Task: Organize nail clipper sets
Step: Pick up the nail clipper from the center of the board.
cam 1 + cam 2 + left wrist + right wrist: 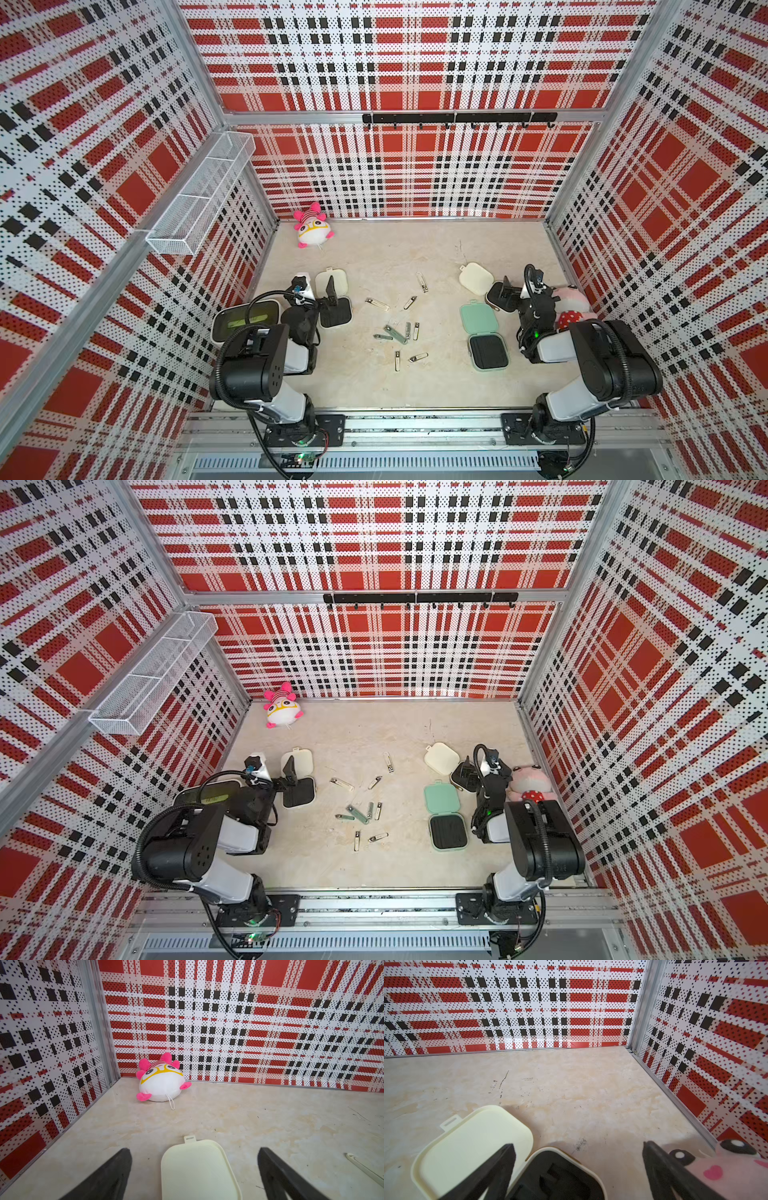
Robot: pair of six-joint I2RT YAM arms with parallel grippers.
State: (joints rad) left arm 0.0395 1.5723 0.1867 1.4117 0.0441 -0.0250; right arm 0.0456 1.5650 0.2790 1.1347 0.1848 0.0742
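**Both pincers wide, cases open**

At nine o'clock we see the left pincer (193, 1149) spread apart over an open cream case (331, 279). Clippers (395, 334) lie scattered at centre. The green case (478, 318) sits open at four o'clock. The right pincer (577, 1145) gapes, empty, above the second cream case (476, 277) at two.

The far strip of the table (415, 245) is bare and a gripper can pass there freely; only a pink-and-white plush toy (312, 227) lies in its far left corner. The near strip between the arm bases is also bare. In the middle, small metal clippers (397, 330) lie scattered with narrow gaps between them. The open mint green case (482, 334), the left cream case (331, 282) and the right cream case (476, 277) take up both sides. A pink plush (571, 299) fills the room at the right wall, and a cream box (232, 322) the room at the left wall.
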